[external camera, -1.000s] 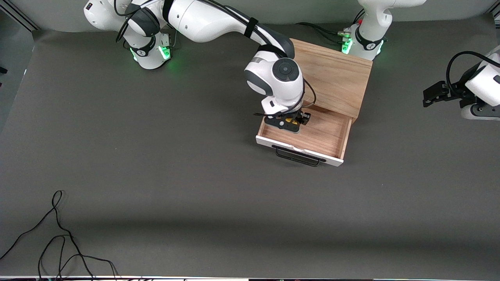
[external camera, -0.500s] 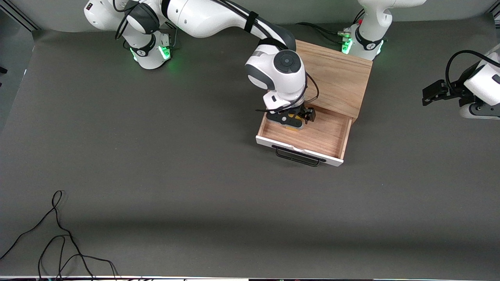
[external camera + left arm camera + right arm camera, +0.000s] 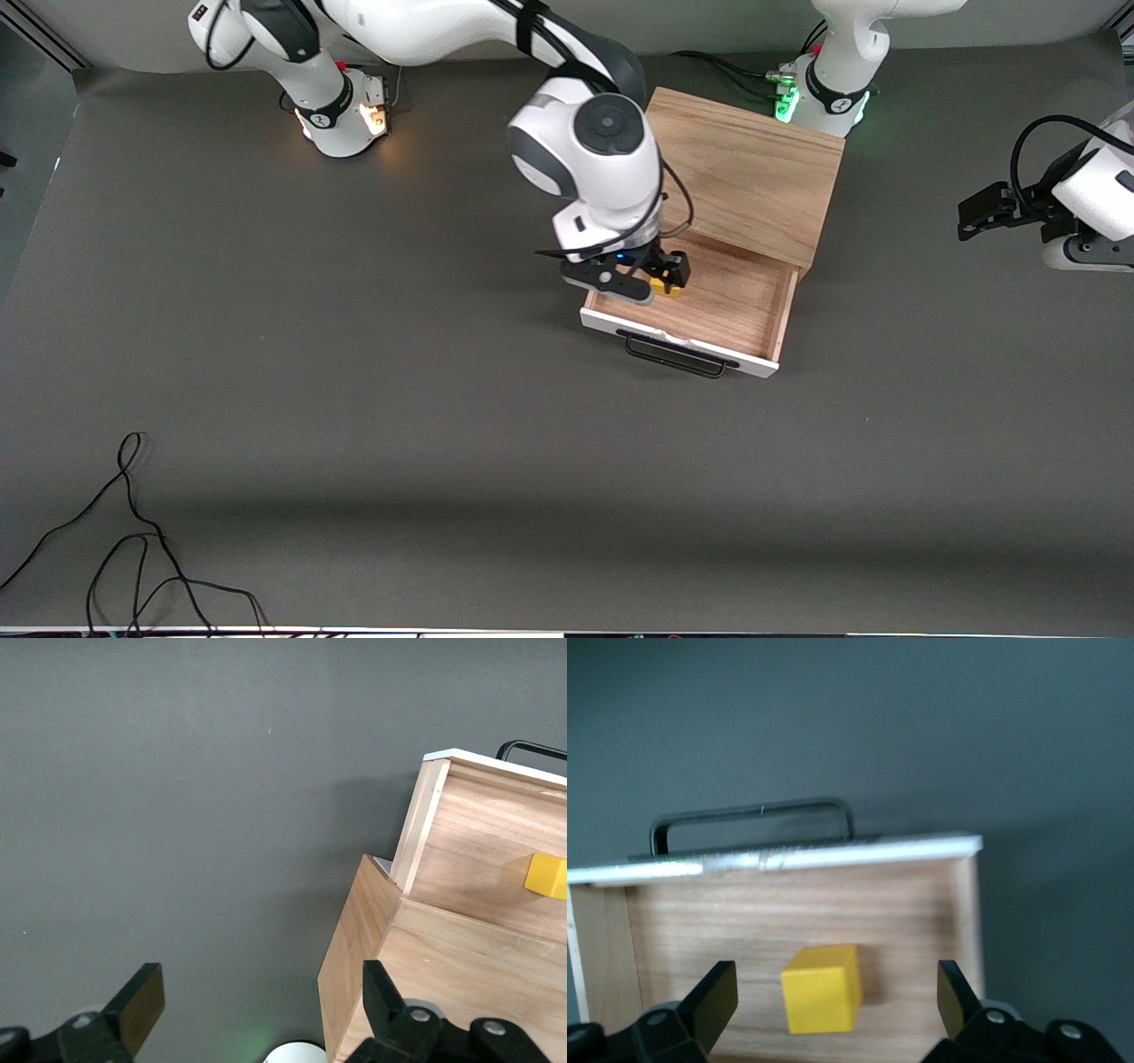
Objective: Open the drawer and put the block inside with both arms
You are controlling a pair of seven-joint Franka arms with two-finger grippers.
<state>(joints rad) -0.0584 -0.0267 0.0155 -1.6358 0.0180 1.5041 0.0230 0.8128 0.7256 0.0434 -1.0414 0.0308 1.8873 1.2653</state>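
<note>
Small yellow cube block (image 3: 822,987) | rested in pulled-out wooden drawer (image 3: 749,306) | directly under wide-spread right gripper (image 3: 640,280) | left gripper (image 3: 257,1014) spread wide, waiting at table's left-arm end.

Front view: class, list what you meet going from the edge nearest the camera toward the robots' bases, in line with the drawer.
Bare table → black handle → white drawer front → yellow block on the open drawer's floor, under the open right hand → wooden box.
</note>
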